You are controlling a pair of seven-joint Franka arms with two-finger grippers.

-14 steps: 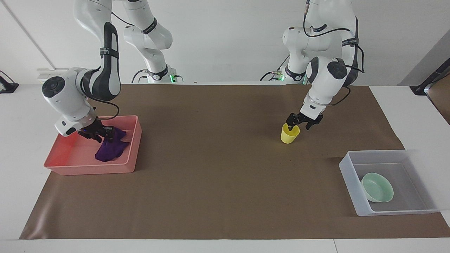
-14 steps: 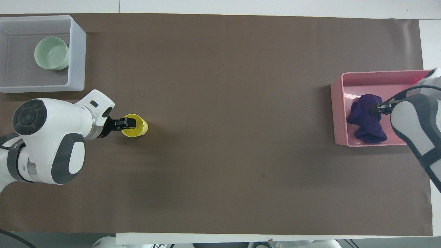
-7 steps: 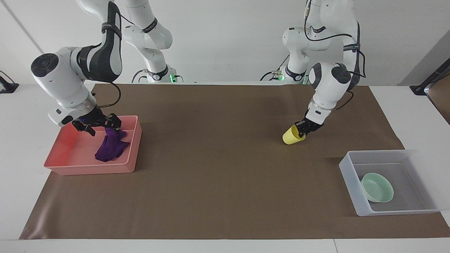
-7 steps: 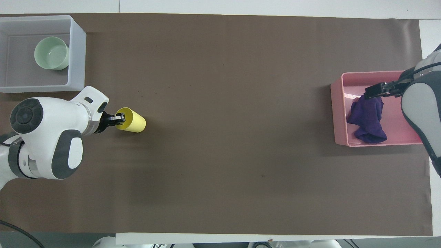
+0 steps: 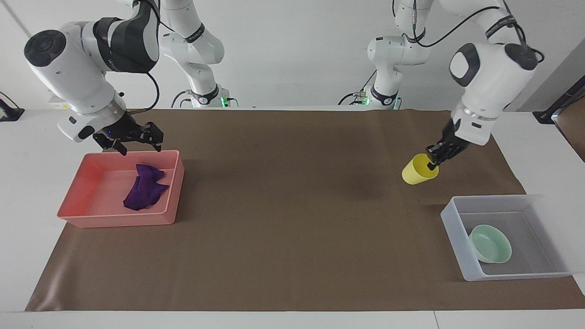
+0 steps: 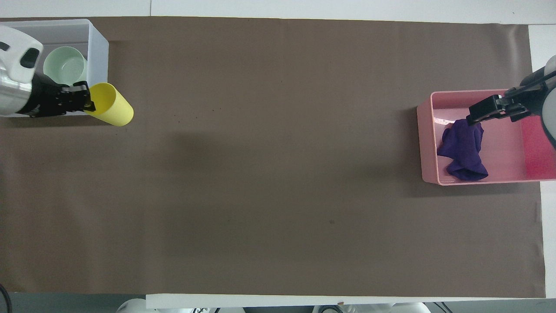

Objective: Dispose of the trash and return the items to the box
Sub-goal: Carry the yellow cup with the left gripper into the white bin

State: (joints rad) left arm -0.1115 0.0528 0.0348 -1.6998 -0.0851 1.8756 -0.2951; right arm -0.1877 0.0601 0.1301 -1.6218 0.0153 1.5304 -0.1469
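My left gripper [image 5: 432, 162] is shut on the rim of the yellow cup [image 5: 417, 170] and holds it tilted in the air, over the mat beside the grey-white box [image 5: 457, 237]. In the overhead view the cup [image 6: 110, 109] hangs from the left gripper [image 6: 87, 99] at the box's corner [image 6: 97, 65]. The mint-green bowl [image 5: 490, 244] sits in the box, also seen from overhead [image 6: 65, 67]. The purple wad [image 5: 144, 192] lies in the pink tray [image 5: 114, 219]. My right gripper [image 5: 135, 141] is open and empty above the tray, and it also shows overhead [image 6: 478, 117].
A brown mat [image 5: 292, 205] covers the table. The pink tray [image 6: 428, 143] stands at the right arm's end and the box at the left arm's end. The purple wad [image 6: 464, 150] lies toward the tray's inner wall.
My left gripper has lifted the yellow cup off the mat and carried it toward the box. My right gripper has let go of the purple wad and risen above the tray.
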